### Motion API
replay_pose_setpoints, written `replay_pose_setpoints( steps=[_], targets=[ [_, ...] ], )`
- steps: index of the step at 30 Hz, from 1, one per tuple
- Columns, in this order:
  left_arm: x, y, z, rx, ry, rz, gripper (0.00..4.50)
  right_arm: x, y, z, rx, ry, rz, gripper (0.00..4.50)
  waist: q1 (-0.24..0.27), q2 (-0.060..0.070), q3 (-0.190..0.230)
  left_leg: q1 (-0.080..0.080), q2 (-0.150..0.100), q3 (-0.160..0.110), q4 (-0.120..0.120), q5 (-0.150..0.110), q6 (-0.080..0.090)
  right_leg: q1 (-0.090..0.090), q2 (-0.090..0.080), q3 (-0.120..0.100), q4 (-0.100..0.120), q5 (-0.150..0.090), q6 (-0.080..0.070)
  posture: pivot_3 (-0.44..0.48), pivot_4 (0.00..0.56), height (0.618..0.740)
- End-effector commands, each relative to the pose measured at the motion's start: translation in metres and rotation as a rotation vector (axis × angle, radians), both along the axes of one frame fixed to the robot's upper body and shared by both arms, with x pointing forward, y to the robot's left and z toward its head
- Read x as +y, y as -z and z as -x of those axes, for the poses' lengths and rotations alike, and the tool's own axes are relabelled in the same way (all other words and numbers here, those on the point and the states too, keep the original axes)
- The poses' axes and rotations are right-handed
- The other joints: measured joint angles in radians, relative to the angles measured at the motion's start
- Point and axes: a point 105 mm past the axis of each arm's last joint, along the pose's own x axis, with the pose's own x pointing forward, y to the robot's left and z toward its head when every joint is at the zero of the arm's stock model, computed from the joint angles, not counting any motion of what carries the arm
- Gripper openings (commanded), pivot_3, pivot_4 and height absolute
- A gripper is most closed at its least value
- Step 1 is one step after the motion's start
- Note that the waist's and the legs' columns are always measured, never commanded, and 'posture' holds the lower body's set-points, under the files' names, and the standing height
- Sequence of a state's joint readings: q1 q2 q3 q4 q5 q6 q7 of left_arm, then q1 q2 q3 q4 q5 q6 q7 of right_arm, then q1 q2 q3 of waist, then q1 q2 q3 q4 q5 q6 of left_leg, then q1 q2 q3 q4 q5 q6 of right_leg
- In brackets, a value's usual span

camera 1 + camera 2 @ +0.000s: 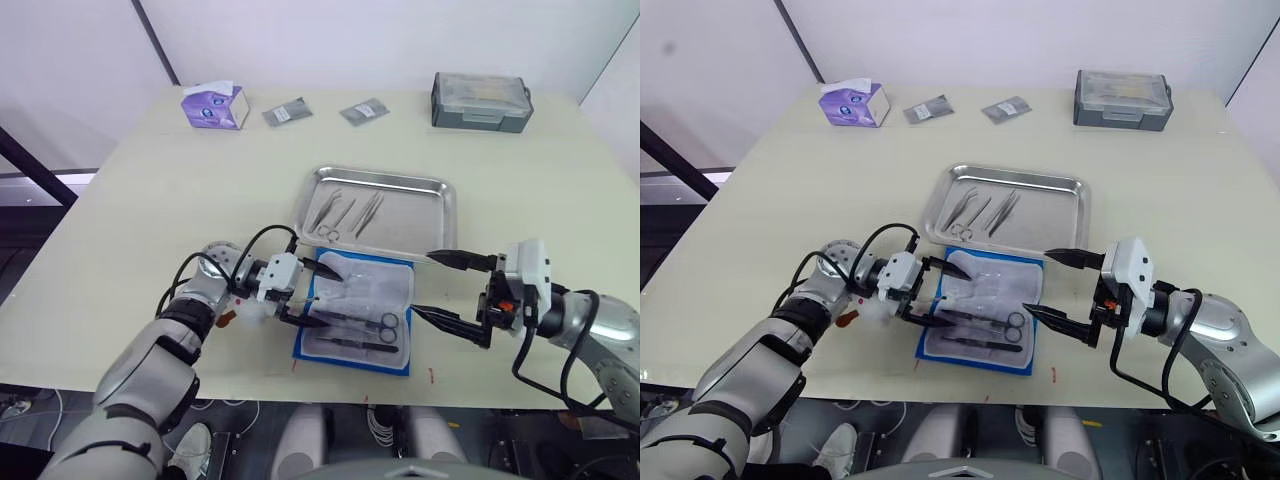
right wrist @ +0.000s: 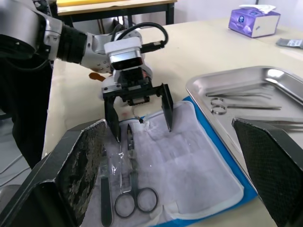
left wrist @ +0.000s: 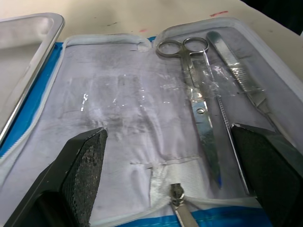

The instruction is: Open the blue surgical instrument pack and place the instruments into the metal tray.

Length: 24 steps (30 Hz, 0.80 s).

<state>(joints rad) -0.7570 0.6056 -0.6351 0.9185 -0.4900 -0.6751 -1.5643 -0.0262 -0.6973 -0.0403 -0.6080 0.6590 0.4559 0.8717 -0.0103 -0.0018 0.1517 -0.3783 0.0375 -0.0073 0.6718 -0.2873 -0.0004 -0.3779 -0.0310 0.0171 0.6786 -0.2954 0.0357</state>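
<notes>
my left gripper hangs low over the open blue surgical instrument pack, with its fingers spread wide and nothing between them. my right gripper waits just beside the pack's other edge, also spread wide and empty.

the risk i see is with the clear pockets. the scissors and the thin tools next to them lie under a transparent strip, so if i close on the blades and pull upward, the lining may lift together with the tool and the whole pack can slide on the table. the tools are flat and smooth, so my fingers can slip off, or take two pieces at once because they lie touching each other. the pack also lies just beside the metal tray, so a dragged pack could push against the rim.

the pack lies unfolded near the table's front edge, between my two grippers, blue border outside and pale grey-white lining up. one half of the lining is bare; the other half holds the ring-handled scissors and, i judge, two or three slim silver pieces. several instruments already lie in the tray, so i judge the work is partly done.
</notes>
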Motion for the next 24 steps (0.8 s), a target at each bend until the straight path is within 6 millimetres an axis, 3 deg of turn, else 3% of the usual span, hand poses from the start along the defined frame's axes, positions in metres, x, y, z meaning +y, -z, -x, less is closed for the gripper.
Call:
replay_pose_setpoints(
  steps=[1, 11, 24],
  targets=[
    [0.017, 0.036, 0.02, 0.125, 0.068, -0.203, 4.42, 0.006, 0.004, 0.004, 0.002, -0.052, 0.049, 4.5, 0.0, 0.001, -0.002, 0.0, 0.0, 0.0, 0.0, 0.0, 0.0, 0.0, 0.0, 0.0, 0.0, 0.0, 0.0, 0.0, 0.15, 0.74],
    [0.02, 0.024, 0.02, 0.11, 0.095, -0.2, 4.42, 0.014, 0.03, 0.0, -0.008, -0.056, 0.155, 4.5, -0.008, -0.002, -0.005, 0.0, 0.001, -0.001, 0.0, 0.0, 0.0, 0.0, 0.002, 0.0, 0.0, 0.0, 0.0, 0.0, 0.15, 0.74],
    [0.019, 0.002, 0.023, 0.088, 0.122, -0.104, 4.42, 0.015, 0.031, -0.002, -0.024, -0.047, 0.142, 4.5, -0.007, -0.009, 0.0, -0.001, 0.002, -0.002, 0.0, 0.0, 0.0, -0.002, 0.002, 0.001, -0.001, 0.0, 0.0, 0.0, 0.15, 0.74]
  ],
)
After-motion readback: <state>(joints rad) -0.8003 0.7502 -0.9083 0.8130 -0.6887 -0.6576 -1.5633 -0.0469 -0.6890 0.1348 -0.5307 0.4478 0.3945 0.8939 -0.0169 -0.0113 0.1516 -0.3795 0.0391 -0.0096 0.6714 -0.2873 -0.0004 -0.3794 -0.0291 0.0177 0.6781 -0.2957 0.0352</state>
